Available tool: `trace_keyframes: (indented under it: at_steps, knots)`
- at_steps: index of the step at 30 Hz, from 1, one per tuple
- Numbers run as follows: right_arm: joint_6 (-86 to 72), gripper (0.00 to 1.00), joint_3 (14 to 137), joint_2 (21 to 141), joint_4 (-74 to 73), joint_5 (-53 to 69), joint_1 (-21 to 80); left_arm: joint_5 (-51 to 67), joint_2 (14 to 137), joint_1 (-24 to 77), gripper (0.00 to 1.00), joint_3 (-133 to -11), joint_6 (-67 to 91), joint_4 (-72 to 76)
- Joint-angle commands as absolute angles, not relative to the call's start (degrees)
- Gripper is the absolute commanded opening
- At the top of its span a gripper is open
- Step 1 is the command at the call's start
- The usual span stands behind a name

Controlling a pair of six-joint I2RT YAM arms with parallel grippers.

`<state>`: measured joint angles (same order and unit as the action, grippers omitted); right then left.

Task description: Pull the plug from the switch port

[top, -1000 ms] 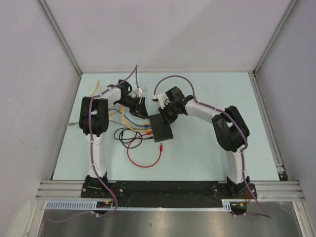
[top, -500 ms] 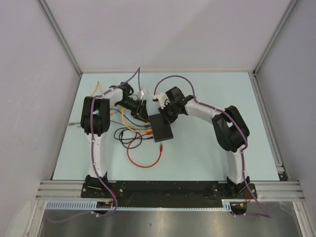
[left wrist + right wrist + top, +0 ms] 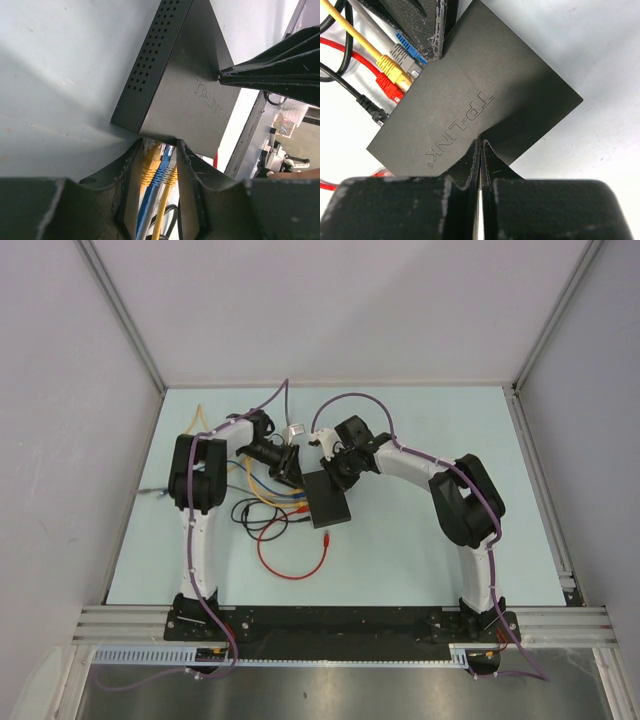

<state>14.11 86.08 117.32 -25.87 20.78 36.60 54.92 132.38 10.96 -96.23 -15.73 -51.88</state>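
closing in on the plugs at the switch's edge

sitting flat near the middle of the pale table (image 3: 430, 440), the black switch box (image 3: 330, 502) has its lettered top face up and its socket edge turned toward the left arm. a row of plugs (image 3: 395, 70) fills that edge: blue, grey, yellow, red and black, as the right wrist view shows them, each with its cable trailing off over the table.

the left gripper (image 3: 157, 150) is down at this edge. its two fingers (image 3: 131, 170) stand a narrow way apart, with a yellow plug (image 3: 149, 165) and a blue plug (image 3: 164, 169) between them, right where they enter the box. the gaps at the sides are slim, and i cannot tell whether the fingers actually pinch the plugs.

the right gripper (image 3: 480, 142) has its fingers pressed together with nothing between them, and their tips rest on the top of the box, near the edge opposite the plugs.

a red cable (image 3: 290, 568) lies in a loose loop on the table just beside the near end of the box.
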Motion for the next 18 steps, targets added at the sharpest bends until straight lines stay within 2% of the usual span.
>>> trace_keyframes:
  at_steps: [1, 6, 8, 11, 18]
  knots:
    - [15.0, 0.01, 84.7, 117.0, -28.4, 19.1, 37.3, 55.8, 135.3, 11.4, 0.37, -97.9, -20.3, -54.9]
    - [15.0, 0.02, 84.7, 117.2, -28.3, 19.1, 37.0, 54.9, 135.3, 11.3, 0.5, -98.6, -23.5, -56.1]
    - [15.0, 0.02, 84.7, 117.1, -28.4, 19.0, 37.0, 54.1, 135.4, 11.3, 0.52, -99.5, -25.1, -57.0]
    - [15.0, 0.02, 84.7, 117.1, -28.3, 19.1, 37.1, 51.6, 135.5, 11.3, 0.52, -101.1, -26.7, -58.1]
    - [15.0, 0.02, 84.7, 117.2, -28.2, 19.0, 37.2, 49.2, 136.0, 11.3, 0.4, -102.9, -30.8, -61.7]
